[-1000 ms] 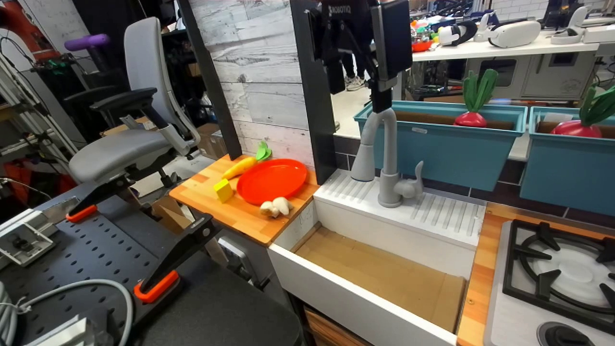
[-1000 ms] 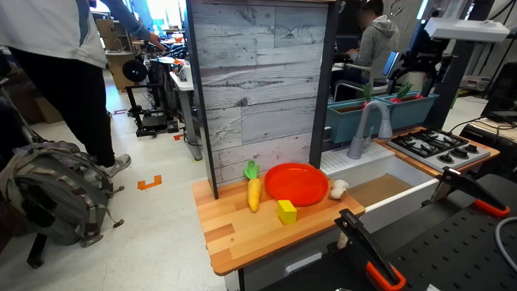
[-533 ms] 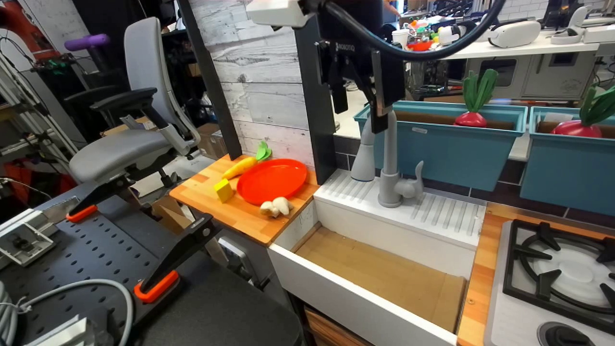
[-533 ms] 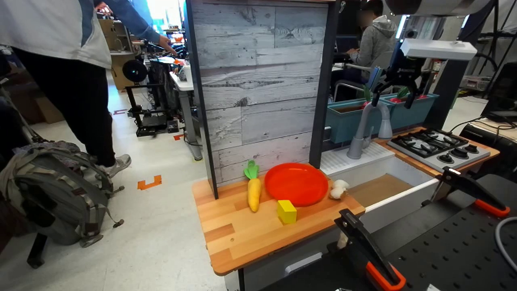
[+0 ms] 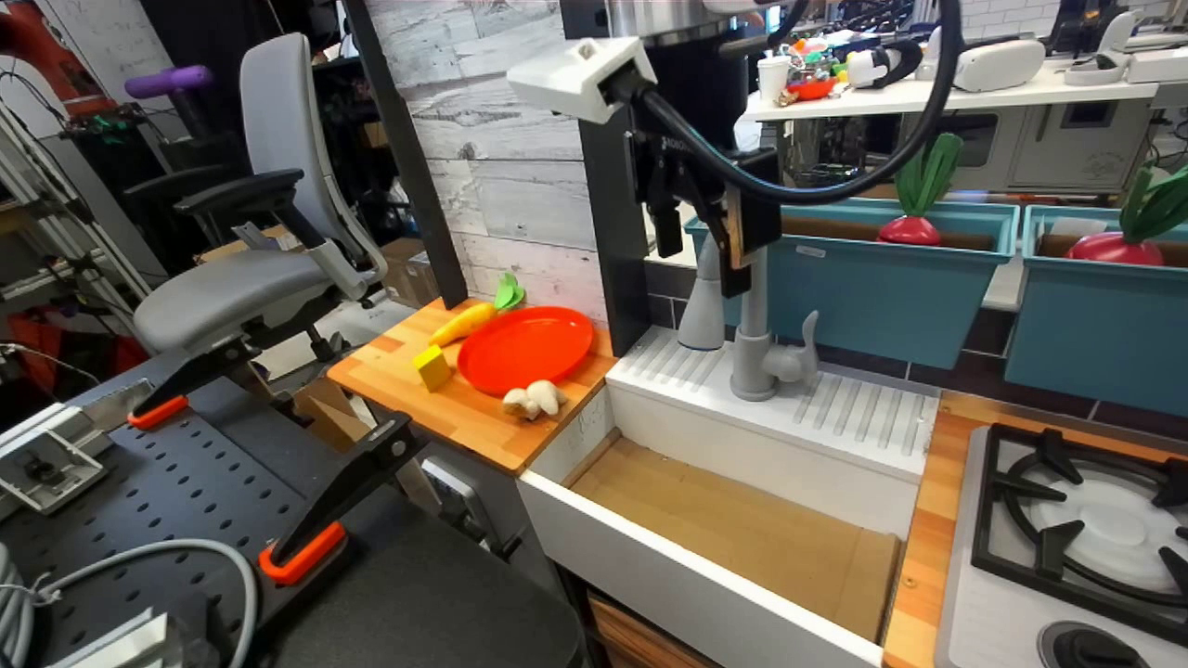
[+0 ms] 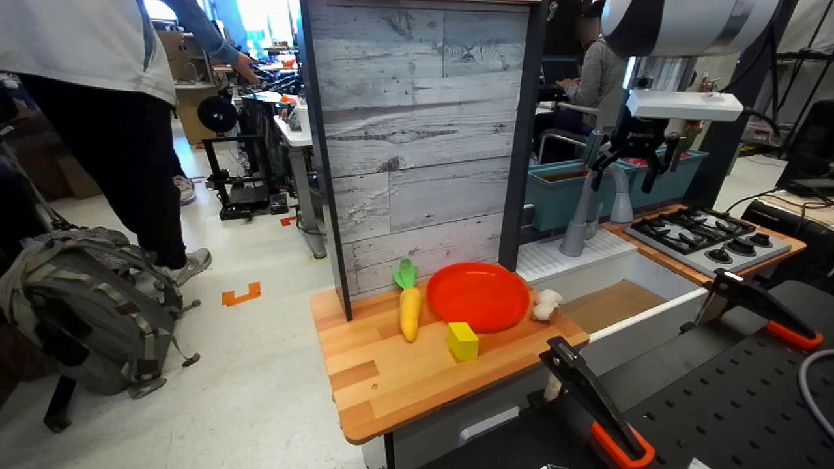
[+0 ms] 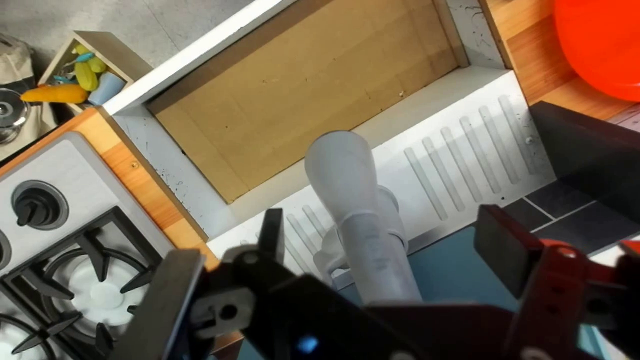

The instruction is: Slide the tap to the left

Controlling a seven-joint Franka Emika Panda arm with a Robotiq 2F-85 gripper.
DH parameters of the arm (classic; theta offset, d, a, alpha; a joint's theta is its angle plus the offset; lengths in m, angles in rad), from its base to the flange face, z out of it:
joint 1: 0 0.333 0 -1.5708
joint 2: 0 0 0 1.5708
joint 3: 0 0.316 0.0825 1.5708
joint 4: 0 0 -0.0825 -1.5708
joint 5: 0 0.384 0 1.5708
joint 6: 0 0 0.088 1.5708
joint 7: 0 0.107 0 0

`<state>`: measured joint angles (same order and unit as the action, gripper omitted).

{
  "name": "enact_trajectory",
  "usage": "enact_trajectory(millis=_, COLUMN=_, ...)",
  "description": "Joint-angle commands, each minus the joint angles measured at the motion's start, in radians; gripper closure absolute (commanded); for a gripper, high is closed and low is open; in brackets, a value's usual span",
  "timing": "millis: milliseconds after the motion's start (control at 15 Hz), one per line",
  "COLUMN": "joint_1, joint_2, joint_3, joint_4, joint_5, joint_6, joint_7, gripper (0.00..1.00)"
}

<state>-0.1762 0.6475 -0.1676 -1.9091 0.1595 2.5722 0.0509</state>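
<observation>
We record a rounded white arm link [image 6: 694, 29] with a black section [image 6: 642, 32] and grey stripe [image 6: 736, 26], plus a shiny metallic collar [image 5: 661, 17]. We note a white box-shaped housing [image 5: 577, 79], a thick black cable [image 5: 840, 193] looping from it. Gripper [image 6: 623, 184]: black, angular. In the wrist view we see dark block-like pads [image 7: 502, 245], a round bolt head [image 7: 250, 257], reddish linkage [image 7: 560, 285] on one side, a small blue glint [image 7: 307, 344].

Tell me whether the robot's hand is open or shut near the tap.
The hand is open: in the wrist view its fingers stand wide apart, with the tap visible between them.
</observation>
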Motion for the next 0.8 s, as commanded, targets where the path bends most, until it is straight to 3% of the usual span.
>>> enact_trajectory(millis=0, joint_1=0.008, joint_2=0.031, joint_3=-0.012, joint_4=0.052, joint_5=-0.043, joint_6=-0.037, joint_7=0.044, gripper=0.34)
enact_trajectory(millis=533, joint_1=0.014, joint_2=-0.002, joint_3=0.008, joint_4=0.0, joint_5=-0.045, joint_6=0.009, joint_7=0.034, gripper=0.95)
enact_trajectory(millis=733, joint_1=-0.005, joint_2=-0.02, joint_3=0.048, joint_4=-0.018, joint_5=-0.01, joint_6=-0.005, joint_7=0.017, gripper=0.93)
